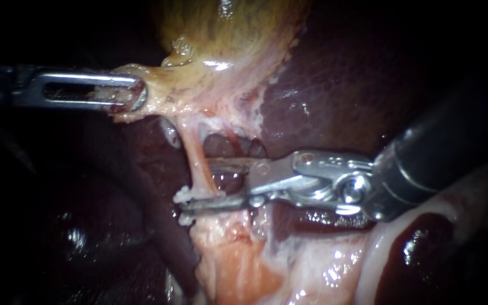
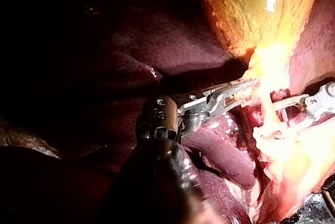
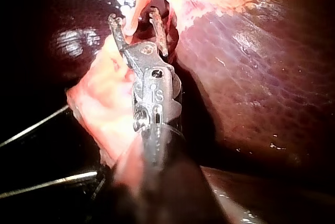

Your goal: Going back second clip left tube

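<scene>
From where I stand, the left tube [image 1: 196,155] is a pale, wet strand running down from the gallbladder [image 1: 227,34] to the fatty tissue [image 1: 227,254] below. The dark liver [image 1: 334,85] lies behind it and a thinner reddish tube [image 1: 234,141] sits just beside it. The right instrument [image 1: 199,183] has its end effector spread apart, one jaw crossing the strand high and the other low, so the tube lies in the gap without being squeezed. The left instrument [image 1: 132,93] has its end effector clamped on the gallbladder's lower edge, pulling it sideways, which holds the tube taut. I cannot pick out a clip on the tube for certain. The strand looks soft, slick and easily torn, so I'd judge the open jaws should slide straight back off it without snagging. Any hold belongs on the tougher gallbladder edge, never on the tube itself.
</scene>
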`<state>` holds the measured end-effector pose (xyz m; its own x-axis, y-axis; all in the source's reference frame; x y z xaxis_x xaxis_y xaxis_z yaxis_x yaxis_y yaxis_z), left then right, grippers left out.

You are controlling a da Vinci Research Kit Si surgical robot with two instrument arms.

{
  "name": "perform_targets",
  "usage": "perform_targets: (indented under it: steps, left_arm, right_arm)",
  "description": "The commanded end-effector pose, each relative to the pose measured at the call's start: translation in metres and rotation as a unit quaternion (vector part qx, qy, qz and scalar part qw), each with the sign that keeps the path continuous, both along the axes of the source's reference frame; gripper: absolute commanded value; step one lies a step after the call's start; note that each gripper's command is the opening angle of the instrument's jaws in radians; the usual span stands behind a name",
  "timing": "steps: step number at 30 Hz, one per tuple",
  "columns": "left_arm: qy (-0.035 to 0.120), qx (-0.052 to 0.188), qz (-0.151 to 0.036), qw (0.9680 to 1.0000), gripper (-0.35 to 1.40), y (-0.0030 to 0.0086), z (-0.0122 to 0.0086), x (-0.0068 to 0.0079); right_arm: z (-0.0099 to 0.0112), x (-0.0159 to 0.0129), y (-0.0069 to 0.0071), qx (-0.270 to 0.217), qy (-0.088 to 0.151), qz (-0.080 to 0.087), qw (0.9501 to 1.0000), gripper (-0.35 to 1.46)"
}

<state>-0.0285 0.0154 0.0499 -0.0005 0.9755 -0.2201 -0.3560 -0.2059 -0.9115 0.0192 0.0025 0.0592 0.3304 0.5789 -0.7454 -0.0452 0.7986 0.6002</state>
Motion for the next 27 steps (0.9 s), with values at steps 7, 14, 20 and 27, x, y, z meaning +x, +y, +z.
perform_targets:
  steps: [7, 14, 20, 27]
  left_arm:
    - [0.000, 0.000, 0.000, 1.0000, -0.35, 0.0000, -0.0001, 0.0002]
    - [0.000, 0.000, 0.000, 1.0000, -0.35, 0.0000, -0.0001, -0.0001]
    - [0.002, -0.002, -0.002, 1.0000, -0.35, -0.0001, 0.0005, -0.0010]
    - [-0.002, -0.006, 0.003, 1.0000, -0.35, -0.0009, 0.0032, -0.0040]
  right_arm:
    - [-0.0023, -0.0081, 0.0007, -0.050, 0.023, -0.036, 0.9978, 0.50]
    - [-0.0023, -0.0113, 0.0015, -0.060, 0.022, -0.038, 0.9972, 0.50]
    - [-0.0021, -0.0121, 0.0019, -0.059, 0.020, -0.038, 0.9973, 0.50]
    - [-0.0027, -0.0129, 0.0026, -0.063, 0.020, -0.036, 0.9972, 0.50]
